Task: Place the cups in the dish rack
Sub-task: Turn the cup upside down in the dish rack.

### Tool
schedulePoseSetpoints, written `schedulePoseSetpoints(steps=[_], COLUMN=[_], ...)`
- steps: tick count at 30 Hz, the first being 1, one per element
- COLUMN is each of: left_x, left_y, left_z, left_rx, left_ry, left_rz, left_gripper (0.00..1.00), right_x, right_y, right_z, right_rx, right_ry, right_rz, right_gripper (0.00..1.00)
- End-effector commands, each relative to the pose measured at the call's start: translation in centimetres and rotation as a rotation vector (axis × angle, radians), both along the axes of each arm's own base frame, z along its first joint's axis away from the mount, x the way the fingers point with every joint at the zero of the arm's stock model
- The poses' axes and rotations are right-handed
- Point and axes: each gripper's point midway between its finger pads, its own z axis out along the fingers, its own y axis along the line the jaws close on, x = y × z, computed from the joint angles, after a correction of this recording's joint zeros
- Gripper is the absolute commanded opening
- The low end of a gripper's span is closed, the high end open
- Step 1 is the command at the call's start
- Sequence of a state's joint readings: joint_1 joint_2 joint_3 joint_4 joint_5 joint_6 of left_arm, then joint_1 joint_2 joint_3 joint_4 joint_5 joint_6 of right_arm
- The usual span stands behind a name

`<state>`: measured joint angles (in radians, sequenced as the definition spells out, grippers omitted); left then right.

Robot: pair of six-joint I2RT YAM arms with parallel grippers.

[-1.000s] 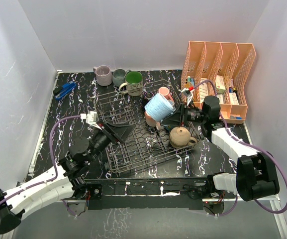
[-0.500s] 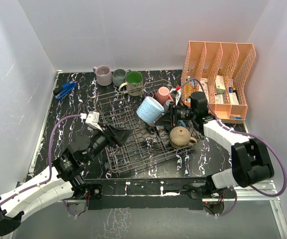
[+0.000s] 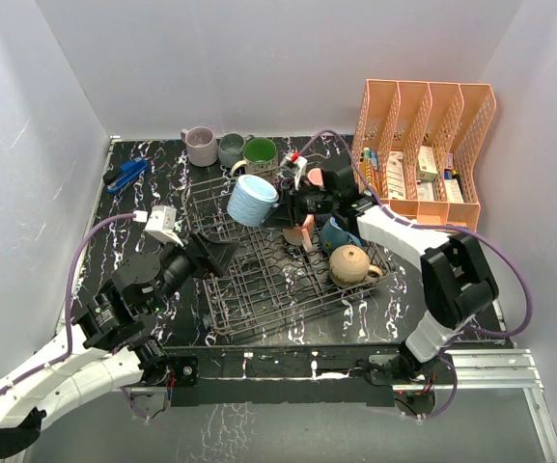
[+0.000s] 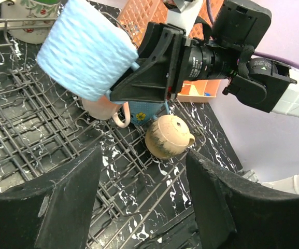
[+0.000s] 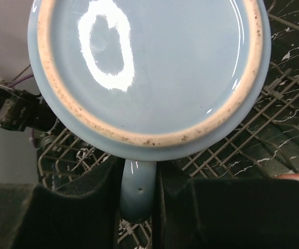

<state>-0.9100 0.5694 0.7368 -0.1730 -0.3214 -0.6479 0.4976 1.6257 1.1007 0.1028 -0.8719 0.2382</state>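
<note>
My right gripper (image 3: 280,203) is shut on the handle of a light blue cup (image 3: 252,200) and holds it in the air over the back left part of the dish rack (image 3: 259,289). In the right wrist view the cup's base (image 5: 154,62) fills the frame, and the handle (image 5: 138,192) is pinched between the fingers. A tan cup (image 3: 350,263), a teal cup (image 3: 334,231) and a pink cup (image 3: 304,232) lie in the rack's right side. My left gripper (image 3: 222,256) hovers open over the rack's left edge, holding nothing. A mauve cup (image 3: 199,145), a grey cup (image 3: 231,148) and a green-lined cup (image 3: 259,159) stand behind the rack.
An orange mesh file organizer (image 3: 423,145) with small boxes stands at the back right. A blue tool (image 3: 124,176) lies at the back left. White walls close in the table on three sides.
My right gripper has carried the light blue cup leftward and toward the back over the rack. The left arm has shifted slightly left and back, still open.
</note>
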Motion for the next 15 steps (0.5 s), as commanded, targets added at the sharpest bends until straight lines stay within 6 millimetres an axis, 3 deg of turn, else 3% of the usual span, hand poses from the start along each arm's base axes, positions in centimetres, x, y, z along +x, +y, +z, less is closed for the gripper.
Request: schedulePoseSetpoints(steps=[1,6,10,15], left_x=[-0.1,-0.2,-0.3,-0.5], left_y=[1.7,2.4,2.9,3.4], left_z=[1.0,1.1,1.3,1.6], left_rx=[0.031,0.023,0.014,0.005], left_ry=[-0.015,-0.024,-0.035,-0.046], left_rz=[0.046,0.066,0.079,0.091], left_gripper=[0.64,0.64,0.64,0.64], right_x=[3.3,4.7,6.2,7.6], right_y=[2.7,4.6,5.5,6.5], right_z=[4.7,4.3,2.3,1.4], right_rx=[0.029,0.001,-0.057,-0.103], right_ry=[-0.252,-0.269,-0.282,-0.312], right_rz=[-0.038,-0.049,-0.074,-0.103], right_gripper=[0.08,0.08,0.08,0.08])
